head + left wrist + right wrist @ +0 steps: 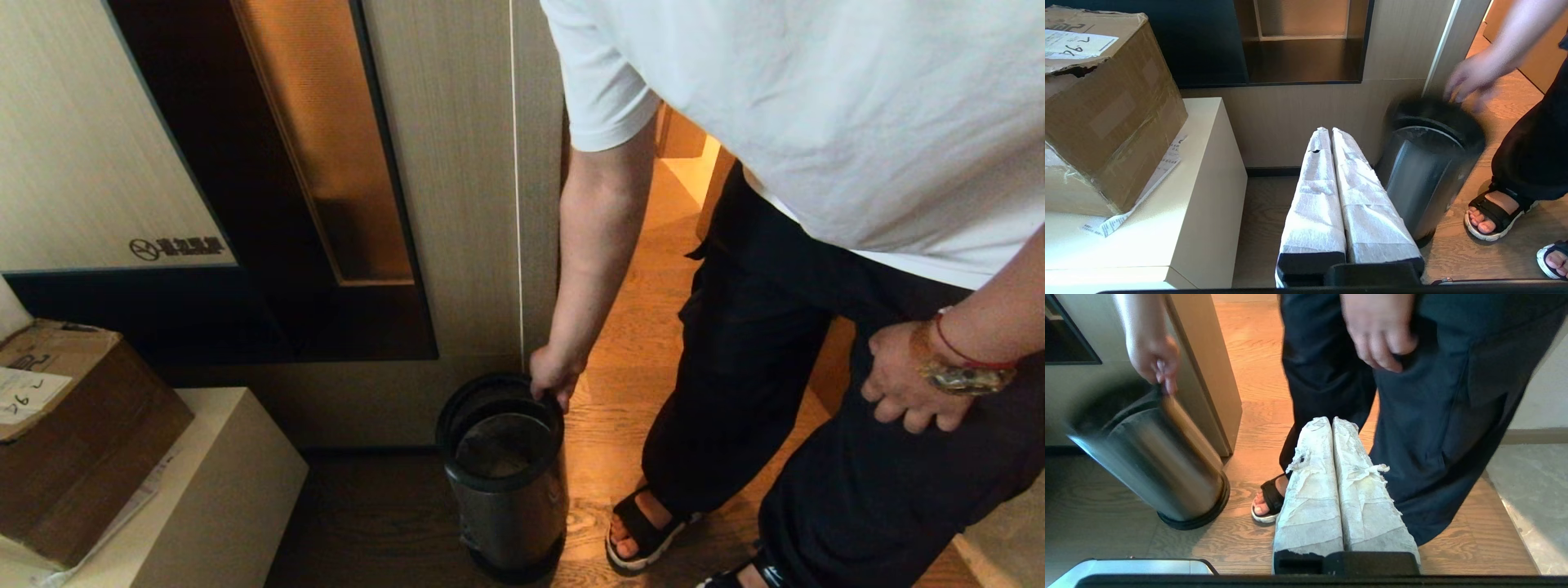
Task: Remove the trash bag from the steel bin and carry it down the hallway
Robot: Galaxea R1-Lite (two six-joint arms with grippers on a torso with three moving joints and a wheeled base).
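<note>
I see the steel bin (504, 478) on the wood floor by the wall panel | a person's hand (553, 376) on its black rim | no bag visible inside | left gripper (1332, 134) closed, empty | right gripper (1331, 422) closed, empty | cardboard box (1106, 106) on white cabinet (1204, 196)

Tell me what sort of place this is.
Probably an indoor room or entryway, perhaps a hotel or flat. Signs: a wood-plank floor, a panelled wall with a dark recessed niche, and a small steel bin on the floor, its rim held by a person's hand.
</note>
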